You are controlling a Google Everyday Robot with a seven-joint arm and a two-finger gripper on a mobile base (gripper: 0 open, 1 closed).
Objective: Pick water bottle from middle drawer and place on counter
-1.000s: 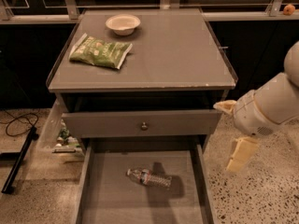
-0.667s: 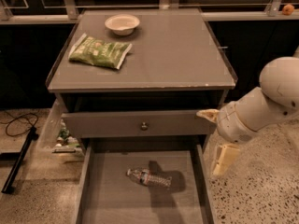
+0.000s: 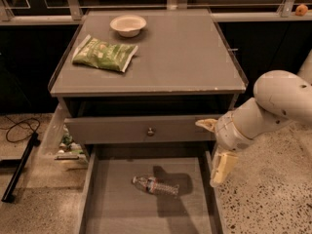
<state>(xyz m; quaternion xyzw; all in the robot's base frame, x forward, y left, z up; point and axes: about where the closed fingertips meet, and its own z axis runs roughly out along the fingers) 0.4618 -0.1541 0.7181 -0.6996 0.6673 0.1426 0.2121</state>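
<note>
The worktop is standing above the pulled-out middle drawer. The end effector is hovering by the drawer's right wall, released, fingers spread. A green snack bag and white bowl are sitting on top; the water bottle is lying on the drawer floor.

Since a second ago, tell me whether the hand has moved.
Yes. The open hand has shifted left, closer to the knob on the drawer front, and now hangs by the middle drawer's right wall.
</note>
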